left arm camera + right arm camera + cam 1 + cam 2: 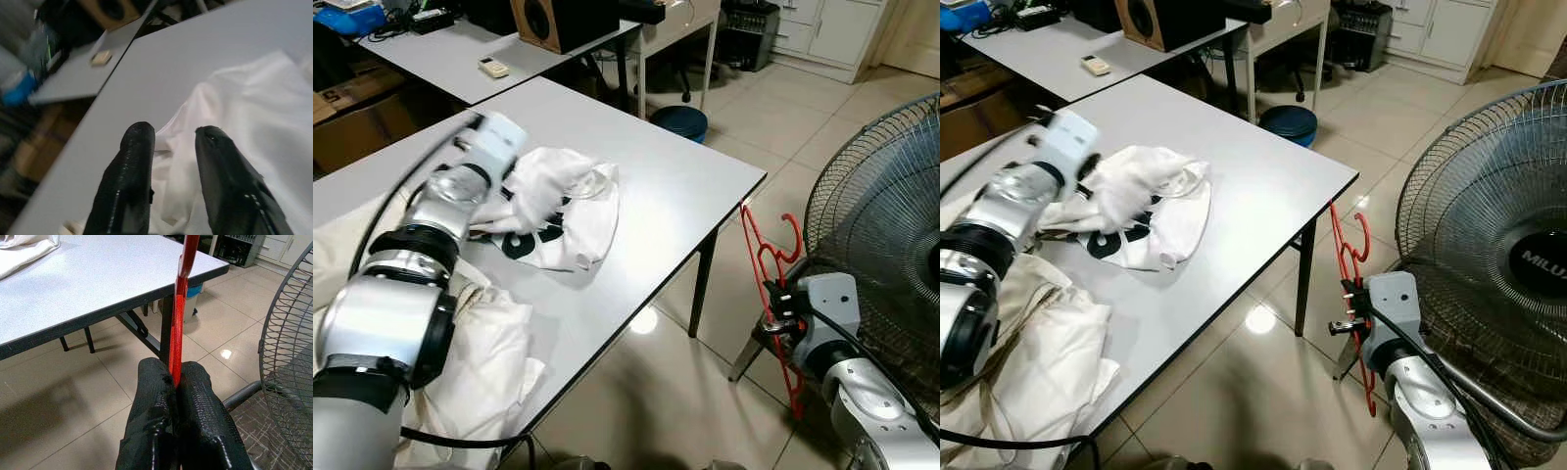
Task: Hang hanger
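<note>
Tiled floor and a grey table fill the room, with a standing fan off the table's right edge. Just beyond that edge, over the floor, the right gripper has its jaws clamped on a red hanger, held roughly upright. Over the white shirt heaped near the table's middle, the left gripper hovers with jaws apart. For dressing the hanger cleanly, I judge the left should pinch the shirt's collar, not a loose fold.
</note>
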